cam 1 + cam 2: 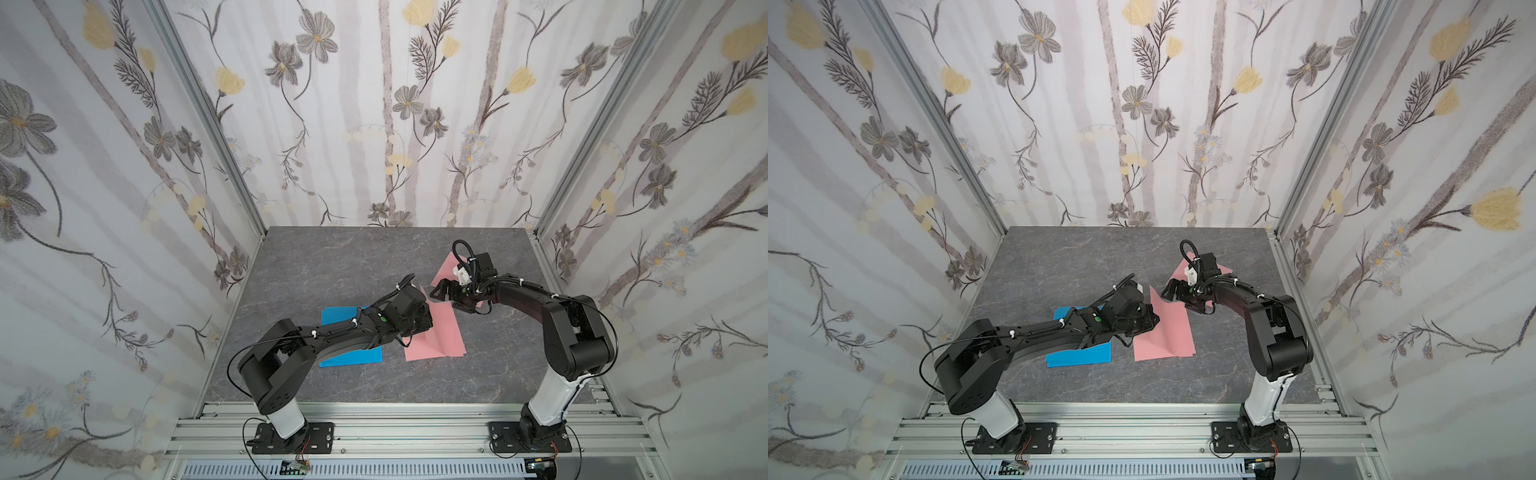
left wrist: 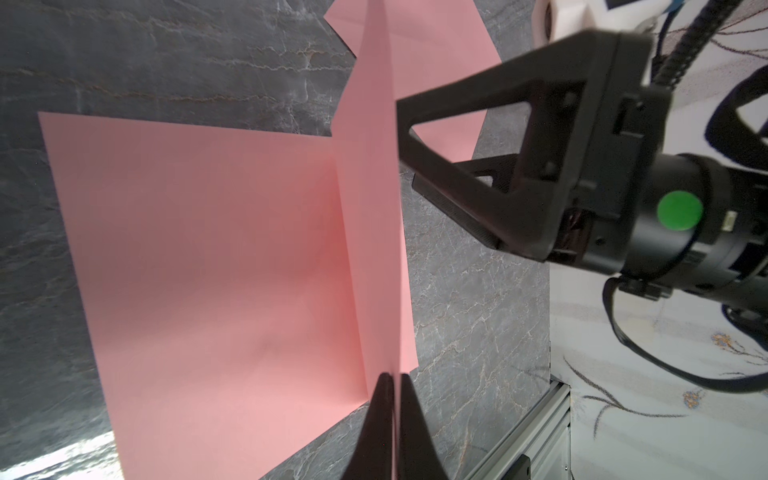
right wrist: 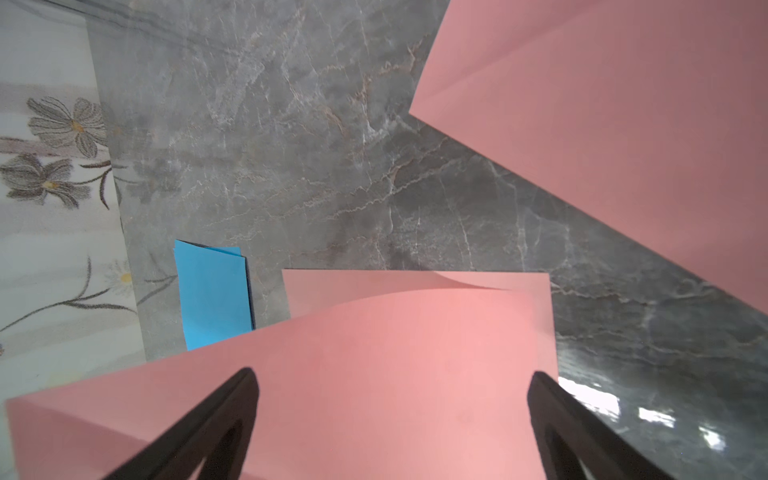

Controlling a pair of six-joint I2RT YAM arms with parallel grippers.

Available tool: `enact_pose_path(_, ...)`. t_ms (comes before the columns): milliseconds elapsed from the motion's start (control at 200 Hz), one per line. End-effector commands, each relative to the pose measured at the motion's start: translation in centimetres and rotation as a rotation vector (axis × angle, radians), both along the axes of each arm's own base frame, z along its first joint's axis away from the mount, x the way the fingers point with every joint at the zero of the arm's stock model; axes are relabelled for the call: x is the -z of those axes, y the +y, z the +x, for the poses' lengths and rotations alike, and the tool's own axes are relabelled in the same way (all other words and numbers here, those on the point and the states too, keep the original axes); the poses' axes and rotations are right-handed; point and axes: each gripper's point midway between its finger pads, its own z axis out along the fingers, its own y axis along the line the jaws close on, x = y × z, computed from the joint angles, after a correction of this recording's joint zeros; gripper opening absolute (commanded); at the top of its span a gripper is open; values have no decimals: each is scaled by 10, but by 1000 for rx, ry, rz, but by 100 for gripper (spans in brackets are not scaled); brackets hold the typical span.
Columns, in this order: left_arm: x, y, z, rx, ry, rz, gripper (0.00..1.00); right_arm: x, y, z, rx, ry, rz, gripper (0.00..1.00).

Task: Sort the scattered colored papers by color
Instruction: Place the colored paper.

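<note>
My left gripper (image 2: pixel 392 376) is shut on the edge of a salmon pink paper (image 2: pixel 370 208), holding it up on edge above a flat pink sheet (image 1: pixel 436 345) at mid-table. In the top views the wrist hides the left jaws. The right gripper (image 1: pixel 449 300) hovers open just right of the raised sheet, its fingers (image 3: pixel 245 378) wide apart with that sheet (image 3: pixel 374 353) in front of them, not touching. A third pink paper (image 1: pixel 446 268) lies at the back right, partly under the right wrist. Blue papers (image 1: pixel 357 357) lie stacked on the left, partly under the left arm.
The grey marble tabletop (image 1: pixel 332 257) is bounded by flowered walls on three sides and an aluminium rail (image 1: pixel 374 415) at the front, where both arm bases stand. The two grippers are close together over the middle.
</note>
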Motion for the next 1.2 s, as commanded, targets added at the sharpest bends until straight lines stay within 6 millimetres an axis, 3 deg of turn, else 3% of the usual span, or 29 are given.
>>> enact_pose_path(0,-1,-3,6,-10,-23,-10,0,1,11,2,-7,-15,34,100)
enact_pose_path(420,6,-10,10,0,-20,-3,0,16,14,-2,-11,6,17,100)
enact_pose_path(959,1,-2,6,4,-19,29,0,33,12,-7,-8,33,-12,100)
enact_pose_path(1034,3,3,5,-5,-9,58,25,33,11,-7,-6,31,-16,100)
enact_pose_path(1194,6,21,2,-25,10,161,39,35,8,-8,-1,33,-24,100)
